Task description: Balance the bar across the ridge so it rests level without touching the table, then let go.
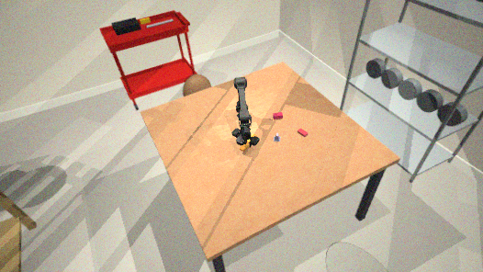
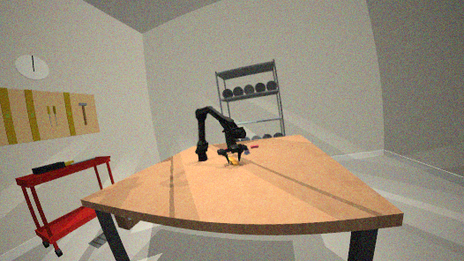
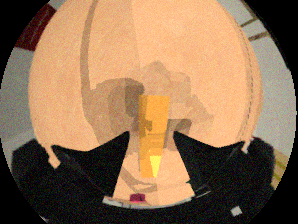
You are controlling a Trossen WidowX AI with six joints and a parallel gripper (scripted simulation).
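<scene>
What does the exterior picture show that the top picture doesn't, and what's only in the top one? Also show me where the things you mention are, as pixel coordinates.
Only the exterior view has the round wall clock (image 2: 32,67) and the board with tools (image 2: 90,119) on the wall.

Only the top view has the piece of wooden furniture (image 1: 10,239) at its left edge.

Both show the black arm's gripper (image 1: 246,141) (image 2: 233,158), open around the yellow bar (image 1: 245,147) (image 2: 233,161), plus the table (image 1: 294,184) (image 2: 265,198) and the red cart (image 1: 156,40) (image 2: 66,170).
</scene>
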